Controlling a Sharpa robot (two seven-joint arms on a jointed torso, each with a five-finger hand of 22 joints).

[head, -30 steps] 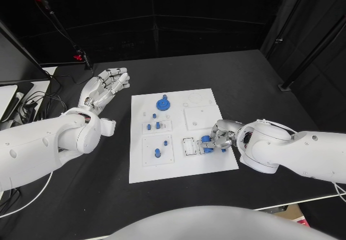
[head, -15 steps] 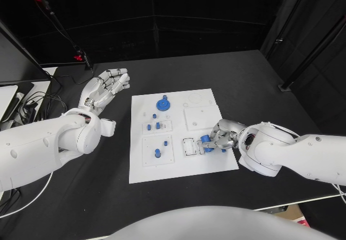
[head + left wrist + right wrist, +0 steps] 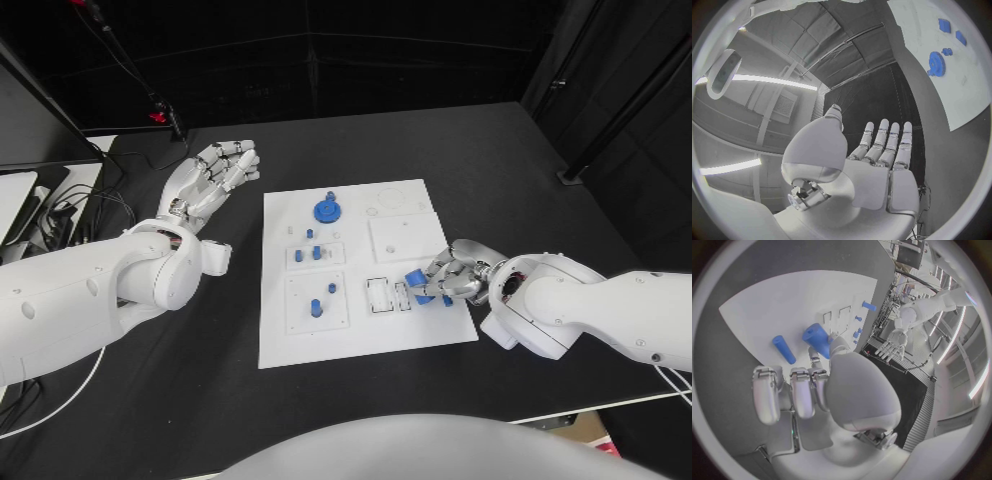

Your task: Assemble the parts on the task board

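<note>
The white task board point(image 3: 361, 342) lies mid-table with a blue gear point(image 3: 327, 209) near its far edge and small blue pegs point(image 3: 307, 250) standing in its left plates. My right hand point(image 3: 459, 273) hovers over the board's right edge and pinches a short blue part point(image 3: 415, 278) between thumb and finger. The right wrist view has this blue part point(image 3: 815, 335) at the fingertips. A slim blue cylinder point(image 3: 784, 349) lies on the board point(image 3: 767, 305) beside it. My left hand point(image 3: 214, 172) is off the board to the left, fingers stretched and holding nothing.
White insert plates point(image 3: 400, 236) sit on the board's right half, with small slotted holders point(image 3: 381, 293) close to my right hand. Cables and a stand point(image 3: 159, 115) lie at the far left. The left wrist view has the board point(image 3: 967, 85) and gear point(image 3: 934, 62) beyond my left hand point(image 3: 873, 165).
My right hand has stayed almost in place, holding the blue part. The left hand has stayed where it was.
</note>
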